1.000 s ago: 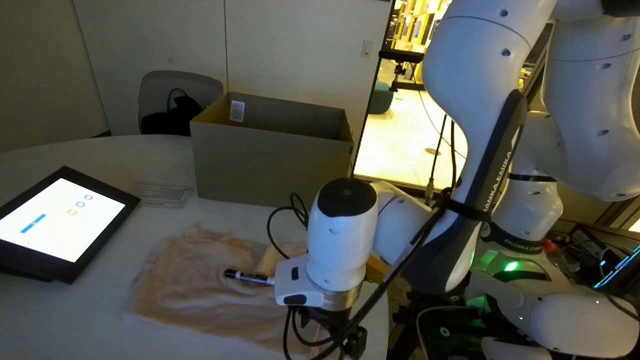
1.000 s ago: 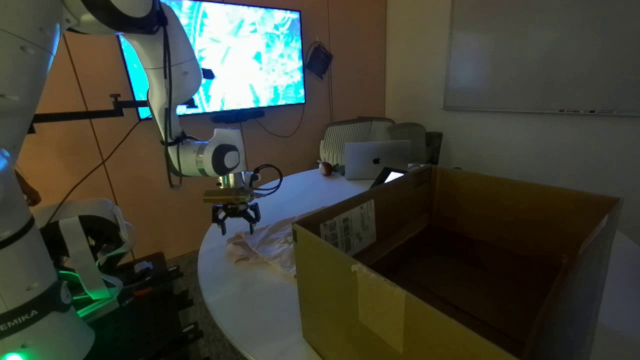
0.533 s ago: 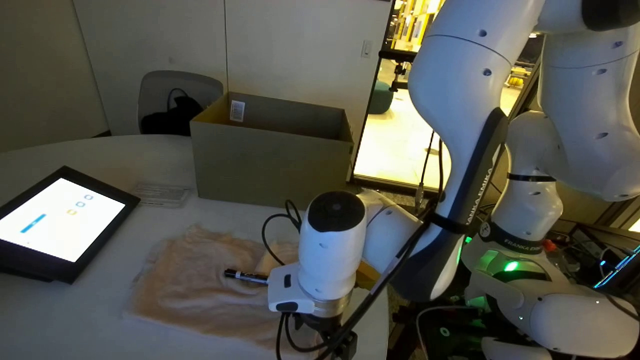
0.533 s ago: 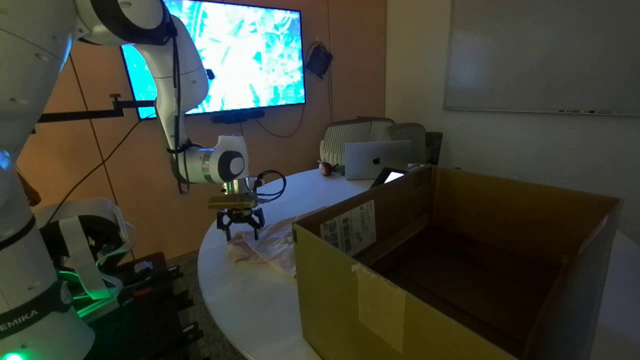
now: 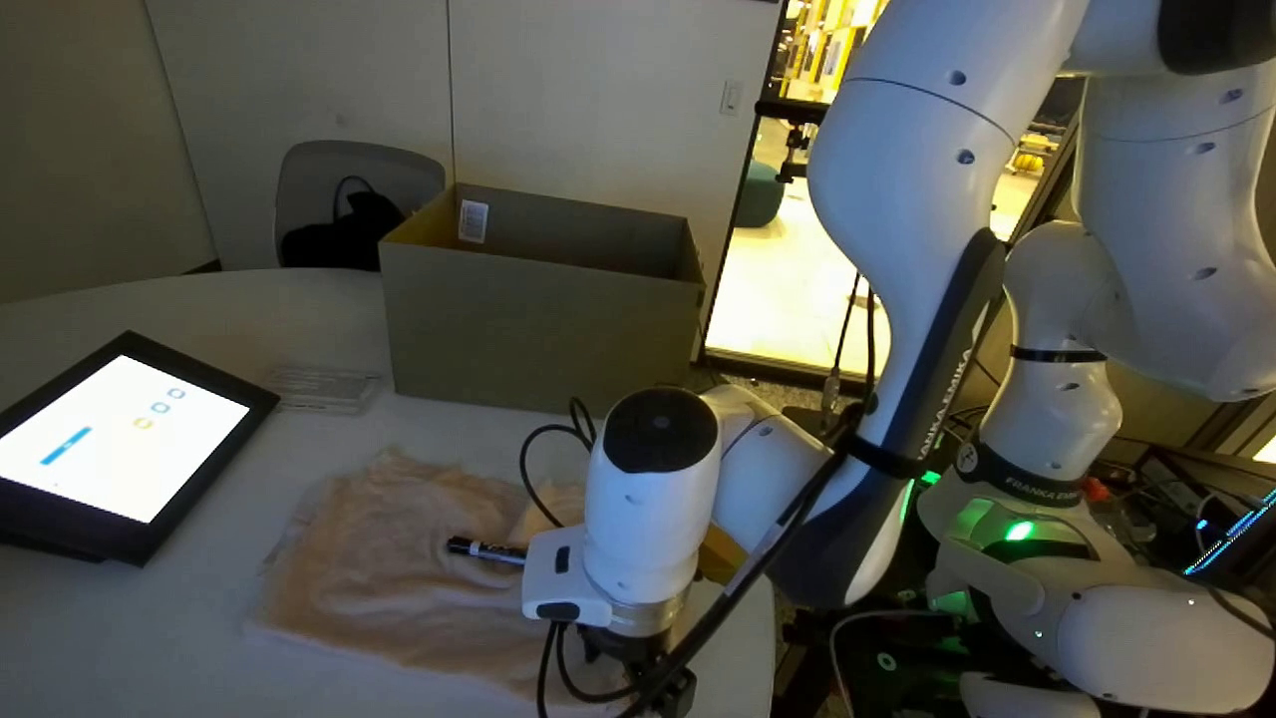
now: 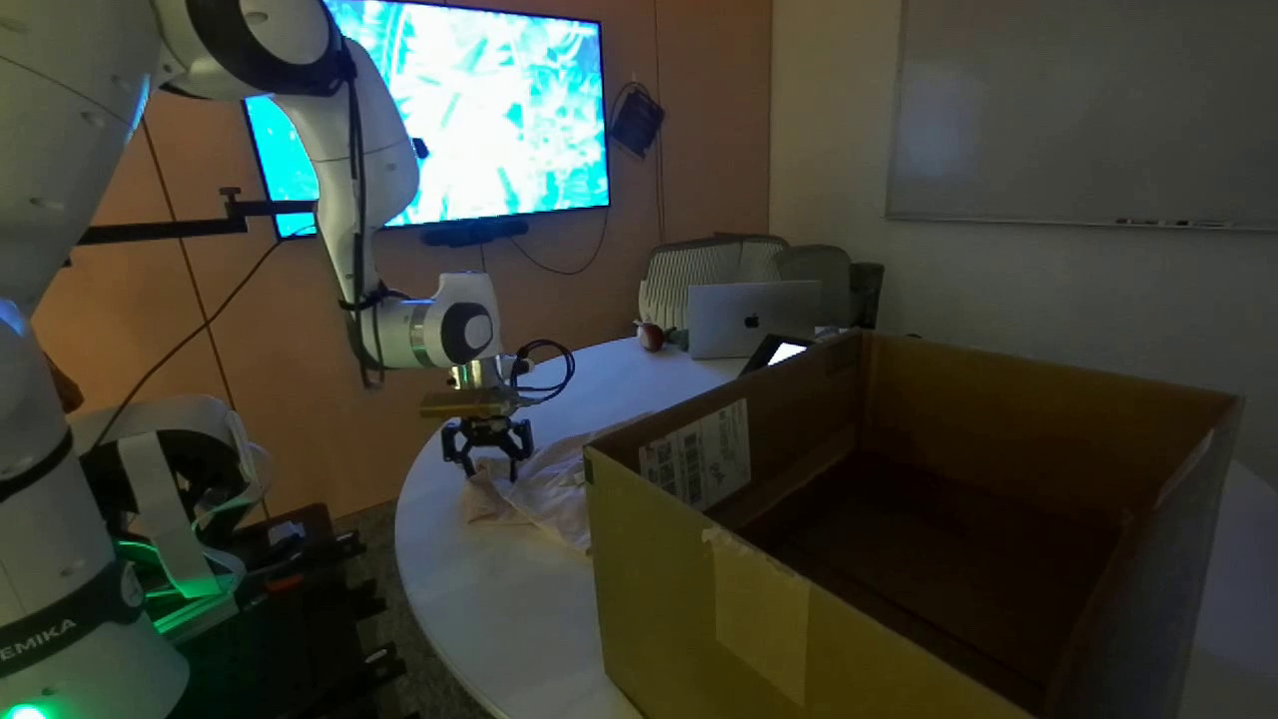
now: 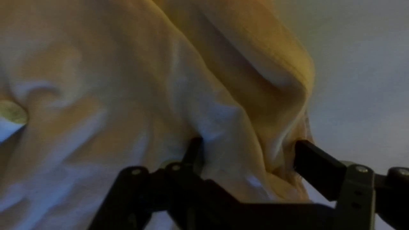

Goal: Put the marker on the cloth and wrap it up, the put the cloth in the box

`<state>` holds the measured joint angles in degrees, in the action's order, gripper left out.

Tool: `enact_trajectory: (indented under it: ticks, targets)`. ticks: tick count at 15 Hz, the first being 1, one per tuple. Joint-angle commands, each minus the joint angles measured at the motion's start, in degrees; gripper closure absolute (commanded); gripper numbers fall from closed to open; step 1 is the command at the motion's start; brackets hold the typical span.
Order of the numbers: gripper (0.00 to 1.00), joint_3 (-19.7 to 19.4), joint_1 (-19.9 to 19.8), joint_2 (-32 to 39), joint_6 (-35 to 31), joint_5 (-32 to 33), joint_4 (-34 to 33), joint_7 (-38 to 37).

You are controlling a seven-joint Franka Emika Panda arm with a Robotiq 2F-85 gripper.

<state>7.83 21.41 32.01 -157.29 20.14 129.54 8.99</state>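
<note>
Peach-coloured cloth (image 5: 379,578) is lying rumpled on the tabletop (image 5: 130,648), with the marker (image 5: 486,550) resting on it, unmoved from a second ago. Compared with that moment, the pincer (image 7: 248,147) is standing lower, at the cloth's edge; its jaws are remaining apart, with a fold showing between them. Near the cloth, the cardboard box (image 5: 538,334) is standing open, displaying a label (image 6: 696,454) on an inner wall.

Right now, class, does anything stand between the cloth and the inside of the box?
Yes: the box itself, its upright wall facing the cloth. The top is open; nothing visible blocks the way over.
</note>
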Motion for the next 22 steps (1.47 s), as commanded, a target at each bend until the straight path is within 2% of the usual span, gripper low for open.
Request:
enact_trajectory:
  ticks: [1,5,9,10,13,16,20,22]
  targets:
    - [0.58,-1.83,1.57,0.64,0.37,1.39,-1.40,-3.44]
    - [0.90,-2.21,1.22,-0.81,0.42,0.67,-1.77,-5.32]
    - [1.00,-2.57,0.69,-2.57,0.22,-0.48,-1.73,-8.55]
    - [0.95,-2.90,0.66,-2.96,-0.05,-0.69,-1.61,-9.76]
    - [0.94,-4.30,0.58,-5.14,-1.37,-1.33,-0.66,-14.19]
    - [0.93,-7.74,1.98,-7.51,-3.36,0.22,0.52,-20.38]
    - [0.95,-16.49,6.46,-8.90,-4.26,5.75,0.18,-33.42]
    - [0.95,-19.97,7.50,-8.17,-3.88,7.87,-0.96,-39.46]
